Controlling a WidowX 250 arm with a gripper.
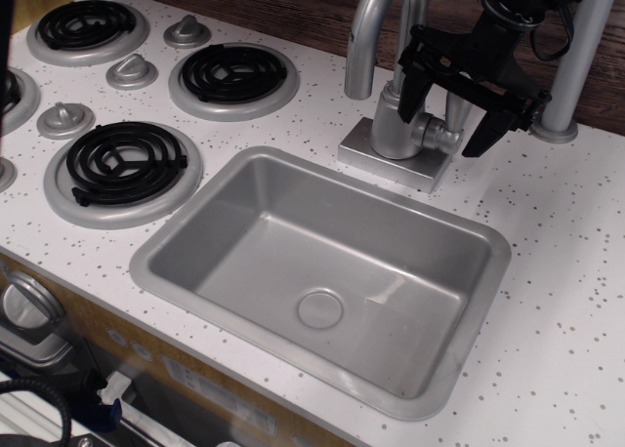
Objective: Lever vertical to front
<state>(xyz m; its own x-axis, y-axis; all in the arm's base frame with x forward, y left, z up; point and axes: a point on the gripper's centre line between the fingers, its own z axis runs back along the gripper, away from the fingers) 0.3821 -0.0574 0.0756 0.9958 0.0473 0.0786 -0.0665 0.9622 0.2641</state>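
The faucet's cylindrical body (395, 125) stands on a square silver base behind the sink, with the tall curved spout (369, 32) rising from it. On its right side is the round hub (437, 135) of the lever (455, 110). The short grey stick seems to point upward from the hub and is partly hidden by my gripper. My black gripper (449, 113) comes down from the upper right and is open. Its left finger (410, 88) hangs beside the faucet body and its right finger (487, 132) is right of the hub, so the jaws straddle the lever.
A silver sink basin (234, 188) lies in front of the faucet in the speckled white counter. Black coil burners (125, 160) and round silver stove knobs (131, 71) are at the left. A grey post (576, 66) stands right of the gripper. A wood wall runs behind.
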